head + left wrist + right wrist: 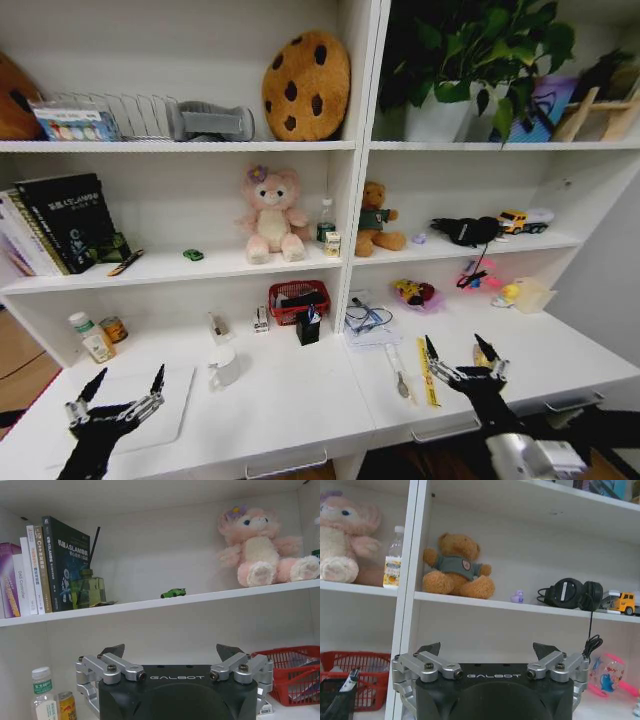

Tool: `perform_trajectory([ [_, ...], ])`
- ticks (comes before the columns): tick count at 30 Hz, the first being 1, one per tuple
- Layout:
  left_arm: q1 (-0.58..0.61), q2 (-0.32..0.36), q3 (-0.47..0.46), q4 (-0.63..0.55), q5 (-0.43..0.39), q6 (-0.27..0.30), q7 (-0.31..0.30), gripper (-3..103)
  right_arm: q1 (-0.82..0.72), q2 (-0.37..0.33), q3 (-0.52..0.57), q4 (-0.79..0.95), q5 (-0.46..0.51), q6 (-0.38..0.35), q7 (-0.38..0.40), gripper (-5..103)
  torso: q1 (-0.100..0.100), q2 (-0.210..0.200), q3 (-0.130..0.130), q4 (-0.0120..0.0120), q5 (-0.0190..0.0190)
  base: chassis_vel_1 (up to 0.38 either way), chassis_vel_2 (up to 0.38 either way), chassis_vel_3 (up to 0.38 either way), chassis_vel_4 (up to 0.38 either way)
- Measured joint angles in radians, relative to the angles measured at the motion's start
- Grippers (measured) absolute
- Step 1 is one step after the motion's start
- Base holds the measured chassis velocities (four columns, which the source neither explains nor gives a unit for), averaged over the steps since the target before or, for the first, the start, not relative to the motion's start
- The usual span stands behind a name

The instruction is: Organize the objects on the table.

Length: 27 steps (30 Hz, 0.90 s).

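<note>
With both hands spread wide and empty, the left hand [113,400] over the flat white pad [150,405] and the right hand [462,362] beside the yellow ruler [425,372] on the white counter [290,410], approach that ruler squarely and low.

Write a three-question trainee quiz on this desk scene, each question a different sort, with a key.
1. True or false: the left claw is holding a pen.
2. The tiny green toy car sits on the same shelf as which plush? A) pink plush B) brown bear C) neither
3. Fill in: the right claw hovers open over the ____, near the yellow ruler.

Key: 1 false, it is open and empty; 2 A; 3 desk.
</note>
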Motion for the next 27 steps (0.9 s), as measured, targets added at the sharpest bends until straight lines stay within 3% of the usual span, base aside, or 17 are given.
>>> perform_trajectory([
  [8,0.000,0.000,0.000,0.000,0.000,0.000,0.000,100,0.034,-0.068,0.017,-0.038,0.050,-0.075,-0.015,100,0.000,0.000,0.000,0.0004,0.0002,0.000,0.000,0.000,0.000],
  [18,0.000,0.000,0.000,0.000,0.000,0.000,0.000,100,0.040,-0.057,-0.001,-0.052,0.107,-0.060,-0.022,100,0.000,0.000,0.000,0.0003,0.0001,0.000,0.000,0.000,0.000],
  [27,0.000,0.000,0.000,0.000,0.000,0.000,0.000,100,0.040,-0.038,-0.003,-0.060,0.081,-0.048,-0.039,100,0.000,0.000,0.000,0.0003,0.0001,0.000,0.000,0.000,0.000],
])
